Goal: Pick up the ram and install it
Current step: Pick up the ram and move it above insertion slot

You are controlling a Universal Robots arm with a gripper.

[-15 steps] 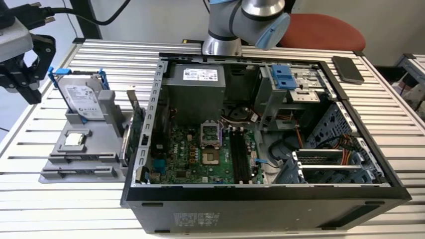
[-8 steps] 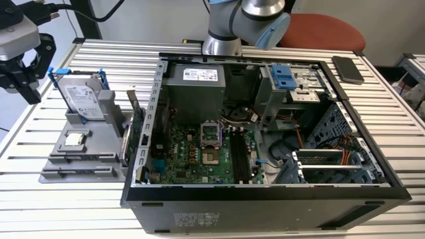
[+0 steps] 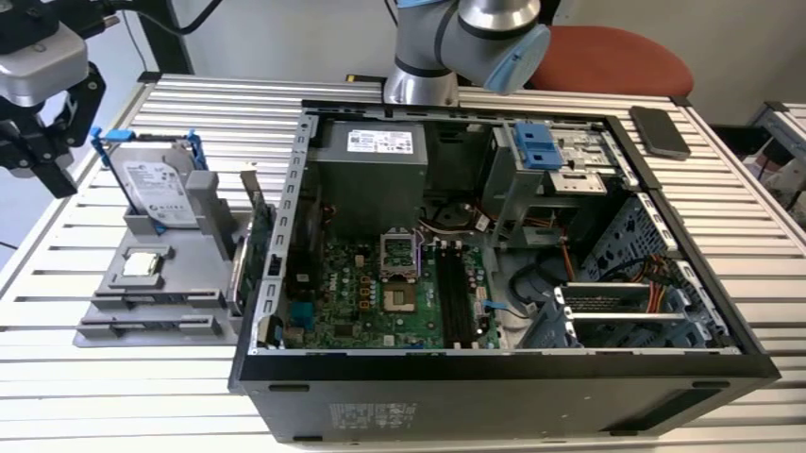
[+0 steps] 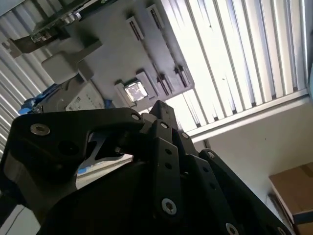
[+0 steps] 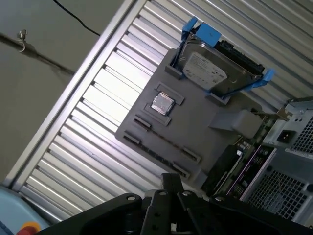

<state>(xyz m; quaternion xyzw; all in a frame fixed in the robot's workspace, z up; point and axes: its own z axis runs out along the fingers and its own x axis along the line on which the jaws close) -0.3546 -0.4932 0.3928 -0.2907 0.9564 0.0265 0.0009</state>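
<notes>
Claw hangs closed and empty at the exterior view's upper left, beside the hard drive. Ram, I reckon, stands on edge in the grey holder's long front slots; best come down square, straddling its flat faces, clear of the green card.

We see a pale silver bench ribbed with parallel slats, a plain grey holder, and a black computer case around a green motherboard. The hard drive is silver in a bright blue frame. The tool at the exterior view's upper left is black.
</notes>
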